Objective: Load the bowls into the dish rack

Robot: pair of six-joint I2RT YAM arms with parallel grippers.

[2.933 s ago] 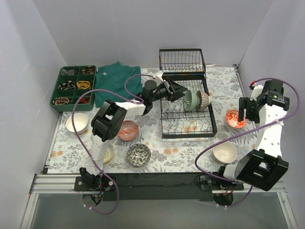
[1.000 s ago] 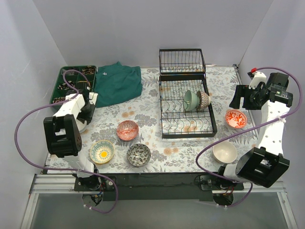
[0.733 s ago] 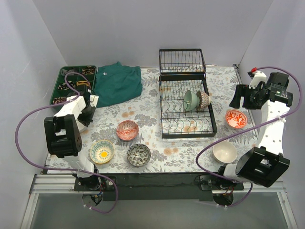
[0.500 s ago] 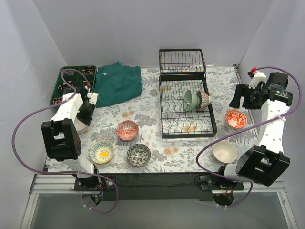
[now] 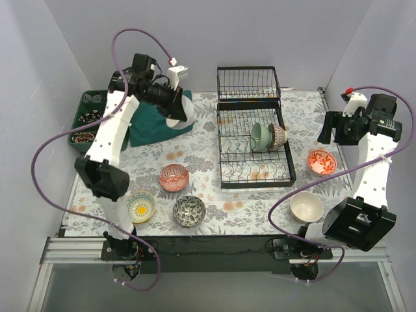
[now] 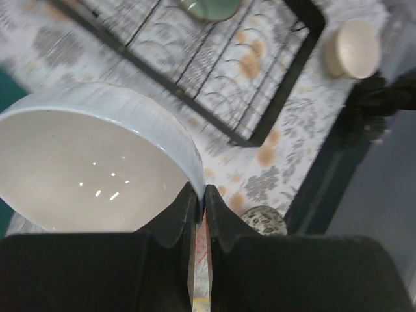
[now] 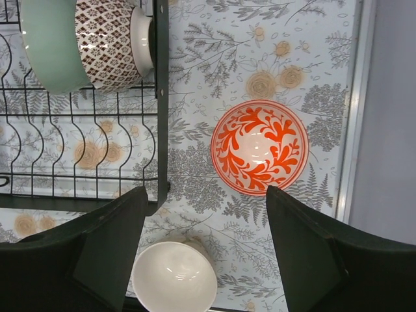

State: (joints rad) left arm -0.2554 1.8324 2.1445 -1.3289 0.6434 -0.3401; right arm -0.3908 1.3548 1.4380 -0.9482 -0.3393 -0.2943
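Note:
My left gripper (image 5: pixel 171 106) is raised high over the green cloth, shut on the rim of a plain cream bowl (image 5: pixel 181 113) (image 6: pixel 91 162); the jaws pinch the rim at my left gripper (image 6: pixel 198 195). The black wire dish rack (image 5: pixel 290 174) (image 6: pixel 305 16) holds a pale green bowl (image 5: pixel 259 136) (image 7: pixel 49 45) and a brown-patterned bowl (image 5: pixel 279 135) (image 7: pixel 107 42) on edge. My right gripper (image 5: pixel 331 132) (image 7: pixel 205 195) hangs open above a red-orange bowl (image 5: pixel 321 161) (image 7: pixel 260 146). A second cream bowl (image 5: pixel 306 207) (image 7: pixel 174 276) sits near the front right.
A red-patterned bowl (image 5: pixel 174 177), a yellow-sun bowl (image 5: pixel 139 206) and a black-white bowl (image 5: pixel 188 210) stand on the floral mat left of the rack. A green compartment tray (image 5: pixel 91 117) and a green cloth (image 5: pixel 148 127) lie at the back left. Grey walls close in on three sides.
My left gripper shut on the cream bowl at the table's left side, then lifted it up and toward the back, over the green cloth. The right arm has risen a little and moved a short way sideways.

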